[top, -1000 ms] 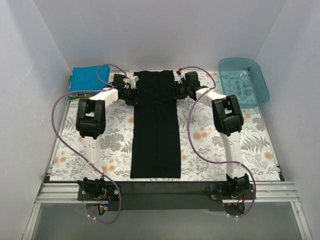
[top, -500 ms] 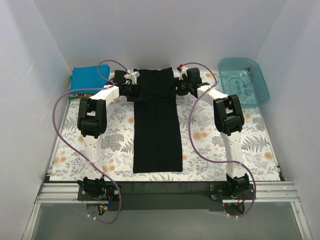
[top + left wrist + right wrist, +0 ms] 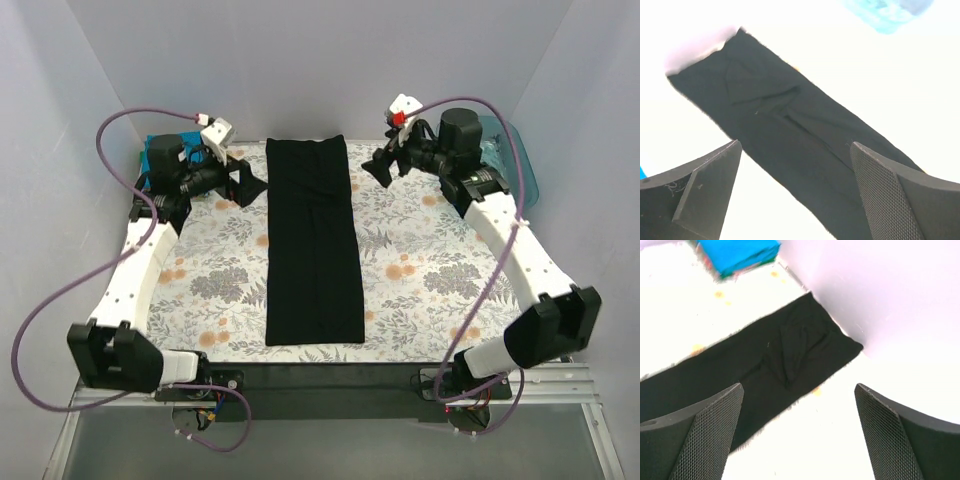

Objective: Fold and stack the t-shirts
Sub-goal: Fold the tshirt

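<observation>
Top external view is showing a long black t-shirt [image 3: 313, 245] lying flat as a narrow folded strip down the middle of the table, on a white tablecloth [image 3: 420, 270] printed with grey ferns and orange flowers. The left tool [image 3: 248, 183] is hovering just off the strip's far left corner and the right tool [image 3: 378, 167] just off its far right corner, both apart from the cloth. Each tool is standing wide open and gripping nothing. The left wrist view is showing what the overhead one is not: soft creases and a tucked fold near the shirt's far end, framed by two dark fingers [image 3: 700, 190], one with a fine cross-hatched pad, and a translucent teal tub [image 3: 885, 12] beyond. The right wrist view is showing a bright blue t-shirt [image 3: 737, 252], folded, sitting in the table's far left corner, well apart from the black one.
</observation>
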`<state>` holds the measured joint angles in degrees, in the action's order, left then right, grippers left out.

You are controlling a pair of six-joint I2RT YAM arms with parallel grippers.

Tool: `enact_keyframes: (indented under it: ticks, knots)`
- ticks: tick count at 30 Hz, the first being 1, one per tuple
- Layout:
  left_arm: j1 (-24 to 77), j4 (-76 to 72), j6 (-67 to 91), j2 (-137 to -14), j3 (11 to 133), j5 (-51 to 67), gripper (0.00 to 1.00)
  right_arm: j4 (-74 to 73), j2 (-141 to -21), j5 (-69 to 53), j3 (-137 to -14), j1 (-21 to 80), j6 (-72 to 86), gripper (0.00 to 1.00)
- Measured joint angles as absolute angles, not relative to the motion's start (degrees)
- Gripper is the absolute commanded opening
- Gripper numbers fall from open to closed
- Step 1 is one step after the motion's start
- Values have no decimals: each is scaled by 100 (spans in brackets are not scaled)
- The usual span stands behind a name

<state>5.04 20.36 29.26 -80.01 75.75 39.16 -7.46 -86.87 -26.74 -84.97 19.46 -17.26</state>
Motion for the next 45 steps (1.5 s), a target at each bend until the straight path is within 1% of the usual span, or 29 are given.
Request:
enact_keyframes:
  ticks: [1,4,6,8,9,11,12,16,19,21,23,24,27,28,29,31,37,41,45]
  knots:
    - [528,2018,2814,-7658,7365,3962,91,-965,-8368,-2766,-8357,1979,-2021,98]
    - [620,2281,2202,-6947,6805,4191,91,-1693,-7926,-2755,-8248,2259,-2873,98]
    - [639,2628,1612,-6685,6420,4383,91,-2161,-7695,-2418,-7940,2794,-3356,98]
    - [661,3177,908,-6414,5843,4591,90,-2429,-7391,-2008,-7207,3559,-3752,98]
    - [670,3382,552,-6243,5459,4654,89,-2681,-7229,-1929,-6788,3907,-3924,98]
    - [714,3935,-187,-5819,4637,4766,87,-3118,-7030,-1984,-6108,4368,-4176,93]
    - [749,4187,-523,-5564,4263,4821,84,-3291,-6943,-1988,-5776,4449,-4265,91]
    - [985,4762,-1647,-4471,2974,4947,77,-3627,-6768,-1881,-4764,4641,-4552,88]
    - [1131,4965,-2290,-4099,2423,4958,74,-3642,-6764,-1804,-4442,4943,-4687,83]
    - [1142,5019,-2504,-4082,2270,4952,72,-3557,-6770,-1865,-4436,5028,-4711,80]
    - [1149,5030,-2692,-4123,2248,4960,66,-3461,-6768,-2014,-4438,5035,-4733,77]
    - [1149,5024,-2786,-4154,2248,4971,65,-3433,-6759,-2108,-4438,5039,-4751,74]
    - [1197,5015,-3017,-4268,2248,4984,62,-3361,-6709,-2344,-4403,5162,-4838,68]
    - [1234,5013,-3083,-4329,2248,4984,61,-3310,-6692,-2386,-4359,5249,-4877,67]
    - [1280,5011,-3131,-4383,2248,4984,56,-3242,-6672,-2394,-4283,5354,-4923,66]
    - [1404,5000,-3192,-4495,2246,4965,52,-3157,-6672,-2394,-4115,5575,-4993,65]
    - [1981,4692,-3092,-4600,2211,4772,51,-2860,-6834,-2244,-3771,6071,-5017,60]
    - [2171,4445,-2956,-4707,2198,4685,50,-2650,-6993,-2128,-3671,6204,-5017,52]
    - [2241,4285,-2869,-4731,2145,4639,50,-2386,-7017,-2049,-3426,6296,-5015,51]
